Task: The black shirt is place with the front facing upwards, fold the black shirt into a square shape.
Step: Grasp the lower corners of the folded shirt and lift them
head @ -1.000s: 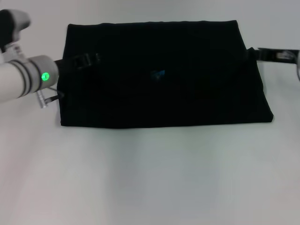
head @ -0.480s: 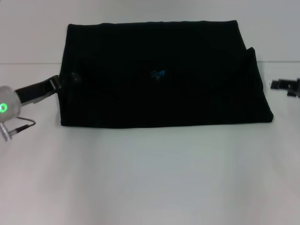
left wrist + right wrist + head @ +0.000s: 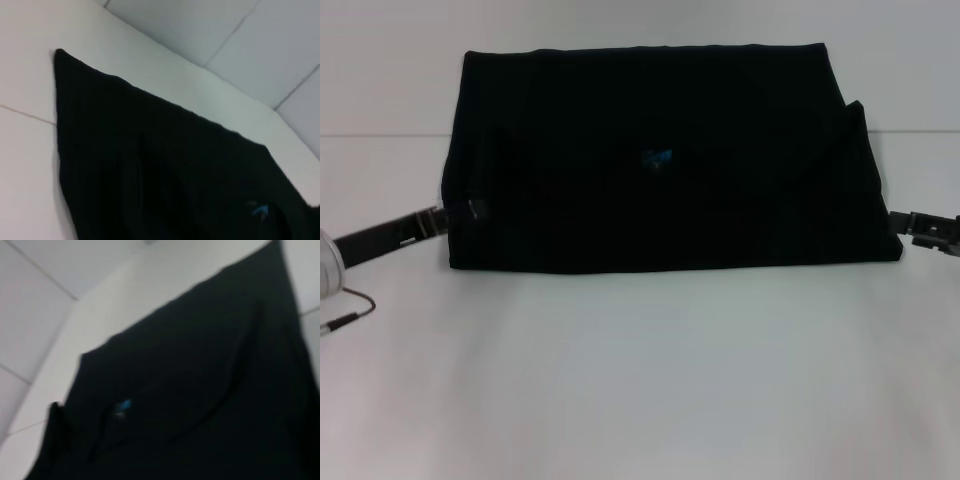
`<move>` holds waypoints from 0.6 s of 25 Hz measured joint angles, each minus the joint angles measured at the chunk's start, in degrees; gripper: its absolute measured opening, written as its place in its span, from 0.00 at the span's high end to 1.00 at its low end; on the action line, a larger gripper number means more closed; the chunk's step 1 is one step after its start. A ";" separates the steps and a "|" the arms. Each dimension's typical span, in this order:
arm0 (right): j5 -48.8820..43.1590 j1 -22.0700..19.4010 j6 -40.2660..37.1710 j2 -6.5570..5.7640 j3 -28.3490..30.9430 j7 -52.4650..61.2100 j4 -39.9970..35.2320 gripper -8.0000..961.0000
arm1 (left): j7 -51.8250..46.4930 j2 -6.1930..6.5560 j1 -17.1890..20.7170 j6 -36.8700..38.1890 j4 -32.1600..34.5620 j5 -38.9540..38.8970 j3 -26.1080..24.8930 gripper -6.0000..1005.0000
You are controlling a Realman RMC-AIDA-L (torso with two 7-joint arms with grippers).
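Near half of the head view is just bare white table (image 3: 640, 380). Left gripper (image 3: 448, 215) comes in from the lower left edge, tip right at the shirt's near-left corner, touching or just on the cloth, can't tell if its fingers are apart or pinched. Right gripper (image 3: 905, 223) pokes in at the right edge, tip at the shirt's near-right corner, same deal, fingers not readable. Shirt (image 3: 660, 160) sits in the upper middle of the frame, already folded into a wide rectangle, flat on the table, w/ the small blue label (image 3: 658, 158) showing about center. Right side has an extra flap edge sticking out a bit. Far edge runs straight near the top of the frame.
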 joint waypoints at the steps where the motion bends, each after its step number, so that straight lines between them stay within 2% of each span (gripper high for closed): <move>1: 1.07 -0.22 -0.85 0.04 0.54 -1.60 0.65 0.25 | 1.56 -0.01 0.05 -0.20 -0.54 0.04 -0.03 0.25; 8: 3.48 -1.58 -1.86 -0.12 1.63 -4.13 2.68 0.25 | 4.37 0.24 0.17 -1.77 -2.07 1.11 -0.16 0.25; 15: 3.42 -1.69 -1.94 -0.33 1.41 -3.98 2.70 0.25 | 4.72 0.49 -1.33 -6.67 -5.55 2.99 0.55 0.26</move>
